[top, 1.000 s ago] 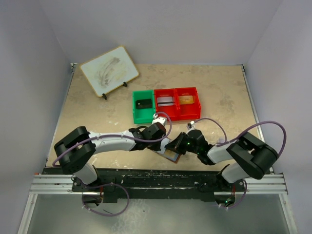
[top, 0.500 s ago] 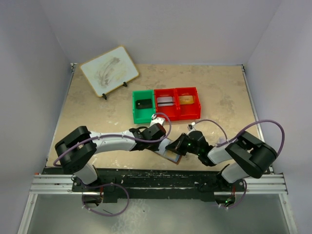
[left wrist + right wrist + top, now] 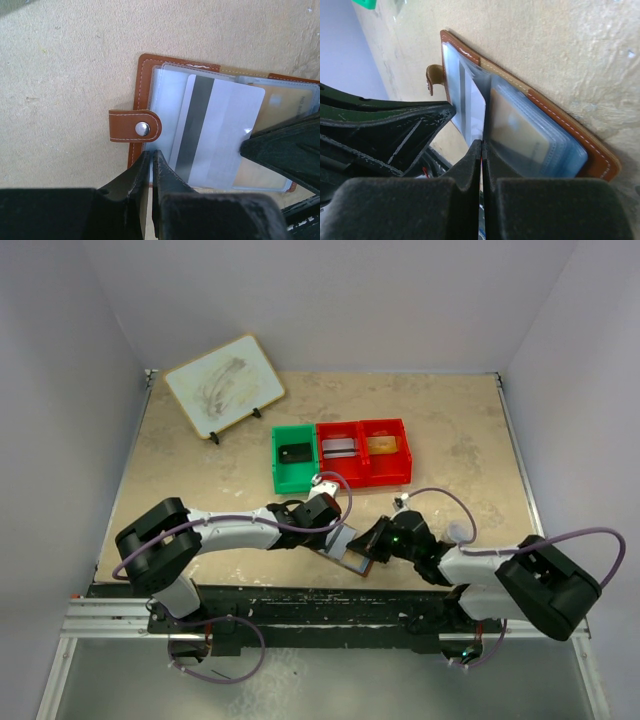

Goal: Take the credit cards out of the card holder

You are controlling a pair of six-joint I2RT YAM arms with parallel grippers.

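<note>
Right gripper (image 3: 481, 148) is clamping the credit card (image 3: 220, 135), long axis running across it; left gripper (image 3: 150, 159), nearly closed, is pinning the card holder (image 3: 145, 80).

Card holder (image 3: 146, 70) partly under right jaws (right end cut off)

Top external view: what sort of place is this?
Probably a lab robot test cell: plain white enclosure walls around a beige speckled tabletop, with a grey aluminium mounting rail at its near edge.
</note>
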